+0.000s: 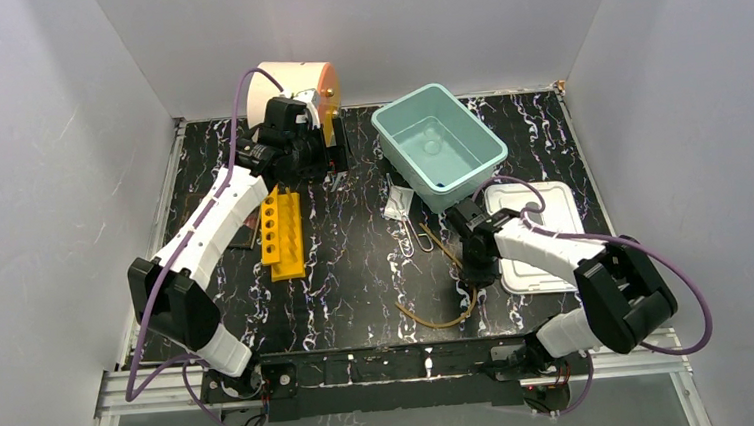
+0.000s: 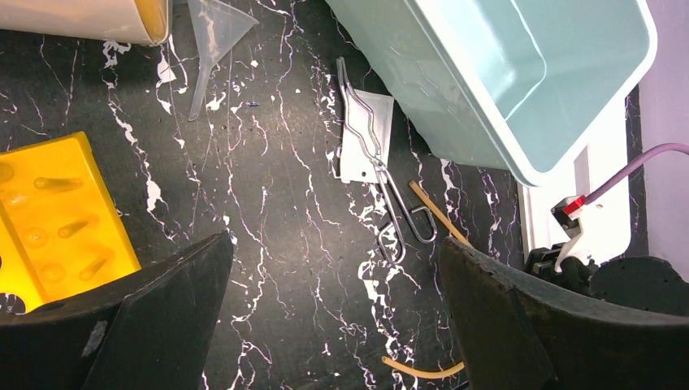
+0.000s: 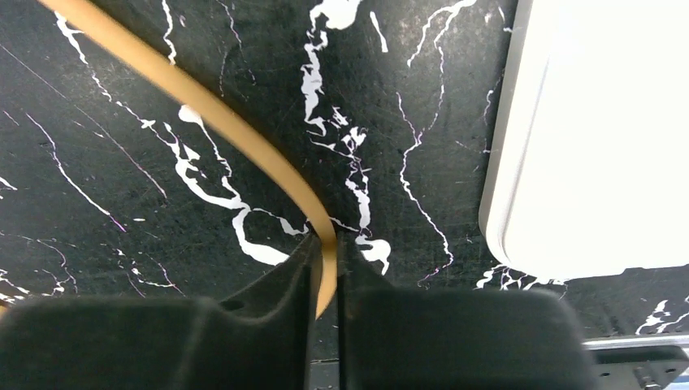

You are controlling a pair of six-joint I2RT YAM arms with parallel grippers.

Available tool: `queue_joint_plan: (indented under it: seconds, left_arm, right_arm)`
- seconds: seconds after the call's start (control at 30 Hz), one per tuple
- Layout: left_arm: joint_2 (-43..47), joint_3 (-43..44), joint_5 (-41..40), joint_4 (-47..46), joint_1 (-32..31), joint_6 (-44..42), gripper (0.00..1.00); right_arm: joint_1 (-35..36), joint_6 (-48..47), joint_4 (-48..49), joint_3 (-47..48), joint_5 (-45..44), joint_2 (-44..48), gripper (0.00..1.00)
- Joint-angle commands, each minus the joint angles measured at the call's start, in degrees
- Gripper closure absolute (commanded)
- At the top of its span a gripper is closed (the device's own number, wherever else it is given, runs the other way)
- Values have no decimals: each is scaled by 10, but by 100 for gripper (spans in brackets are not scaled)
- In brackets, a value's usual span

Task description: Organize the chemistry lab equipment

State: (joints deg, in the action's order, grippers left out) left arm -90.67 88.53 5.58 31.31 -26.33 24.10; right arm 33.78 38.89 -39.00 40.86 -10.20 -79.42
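Note:
My right gripper (image 1: 474,271) (image 3: 327,242) is low over the table, shut on the tan rubber tube (image 3: 203,114), which runs up between its fingers. One end of the tube (image 1: 451,318) curves along the table toward the near edge. My left gripper (image 1: 303,148) (image 2: 335,240) hangs open and empty above the table, between the yellow tube rack (image 1: 282,235) (image 2: 57,219) and the metal tongs (image 1: 406,226) (image 2: 382,171). A clear funnel (image 2: 215,32) lies near the drum. The tongs rest partly on a small clear bag (image 2: 366,134).
A teal bin (image 1: 452,190) (image 2: 455,106) stands at the back right, with a white lid (image 1: 553,201) (image 3: 593,138) flat beside my right gripper. A cream drum (image 1: 294,83) sits at the back behind my left arm. The other end of the tan rubber tube lies by the tongs.

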Motion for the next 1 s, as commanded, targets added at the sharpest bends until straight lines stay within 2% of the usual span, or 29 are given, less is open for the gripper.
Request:
queue_joint_plan:
  seconds: [0.0, 0.1, 0.37, 0.5, 0.63, 0.7, 0.8, 0.9, 0.97]
  left_arm:
    - [-3, 23, 8, -7, 0, 5, 2]
    - [2, 23, 8, -13, 0, 10, 2]
    - [24, -27, -6, -31, 0, 34, 2]
    - [30, -43, -22, -40, 2, 59, 2]
    - [33, -45, 52, -63, 12, 105, 2]
    - [42, -64, 87, -94, 12, 127, 2]
    - [59, -94, 92, -127, 12, 146, 2]
    - [72, -97, 59, -115, 18, 165, 2]
    - [85, -101, 37, -93, 38, 208, 2]
  right_arm:
    - [3, -6, 35, -7, -27, -51, 87]
    - [6, -26, 31, 16, -46, -56, 100]
    - [10, -111, 40, 84, 33, 3, 100]
    - [11, -139, 71, 93, 95, 80, 100]
    - [11, -146, 60, 109, 98, 131, 100]
    - [11, -158, 46, 130, 116, 137, 100]
    - [11, -174, 37, 178, 124, 136, 100]
    - [11, -178, 35, 239, 131, 126, 100]
    - [11, -179, 32, 300, 135, 112, 100]
